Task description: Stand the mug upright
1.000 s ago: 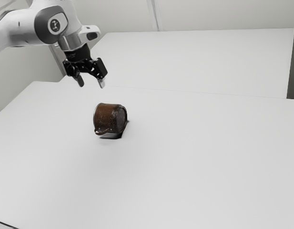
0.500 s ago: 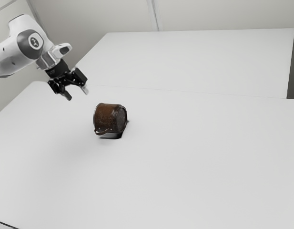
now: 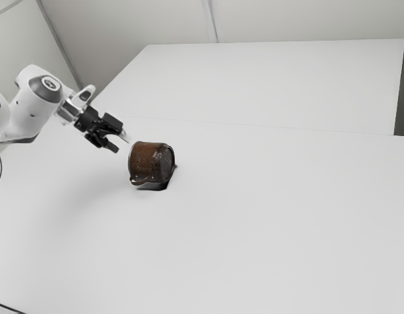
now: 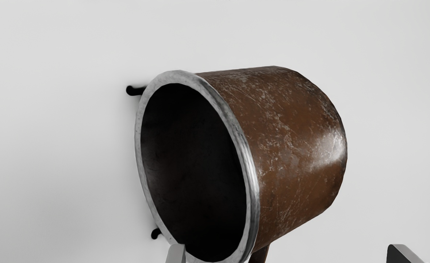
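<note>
Pale grey walls (image 3: 123, 39) meet behind a smooth white table (image 3: 267, 229) that fills most of the exterior view, and a second white surface (image 3: 274, 82) lies beyond it, across the upper middle and upper right of the frame. One narrow upright strip (image 3: 213, 19) runs down the wall at the top centre, and a thin dark line (image 3: 6, 307) cuts across the lower left corner. From the exterior view's left comes the white arm (image 3: 38, 111), ending in the black gripper (image 3: 122, 144), which slants down toward the mug (image 3: 149, 161), left of centre in the frame. The mug lies on its side, brown and scuffed, with its mouth toward the exterior view's left and its base toward the right. Its handle (image 3: 141, 180) juts toward the lower edge of the frame, and a dark shadow (image 3: 154, 187) sits beneath the body. In the wrist view the gripper (image 4: 287, 252) stands open, its two fingers wide apart with nothing pinched between them. One fingertip overlaps the mug's grey metal rim (image 4: 251, 175) in that view, though whether they touch I cannot tell; the other is apart from the mug, past its base end. Part of the handle shows between the two fingertips, and the inside of the mug is dark.
</note>
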You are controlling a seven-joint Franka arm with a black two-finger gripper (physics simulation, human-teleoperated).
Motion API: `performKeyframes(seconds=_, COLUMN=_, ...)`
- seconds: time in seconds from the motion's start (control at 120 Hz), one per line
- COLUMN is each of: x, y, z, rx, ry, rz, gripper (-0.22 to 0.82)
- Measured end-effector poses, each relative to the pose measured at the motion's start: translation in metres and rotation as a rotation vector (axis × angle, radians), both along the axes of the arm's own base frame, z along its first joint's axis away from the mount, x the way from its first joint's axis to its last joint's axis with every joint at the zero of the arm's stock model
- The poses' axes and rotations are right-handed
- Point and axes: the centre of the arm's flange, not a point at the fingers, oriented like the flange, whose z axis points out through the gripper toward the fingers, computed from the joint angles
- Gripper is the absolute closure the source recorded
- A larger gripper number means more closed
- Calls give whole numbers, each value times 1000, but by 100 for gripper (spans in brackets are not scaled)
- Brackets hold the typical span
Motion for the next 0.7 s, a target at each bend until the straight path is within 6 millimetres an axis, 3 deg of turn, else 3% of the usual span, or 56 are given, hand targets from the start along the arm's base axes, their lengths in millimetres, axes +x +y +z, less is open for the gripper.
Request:
performKeyframes(seconds=0.133, x=10, y=14, z=-6, rx=-25, ry=-67, rz=-40, gripper=0)
performKeyframes(seconds=0.342, x=20, y=17, z=-28, rx=-88, ry=-131, rz=-101, gripper=0)
performKeyframes(seconds=0.7, x=20, y=8, z=-58, rx=-207, ry=-138, rz=-123, gripper=0)
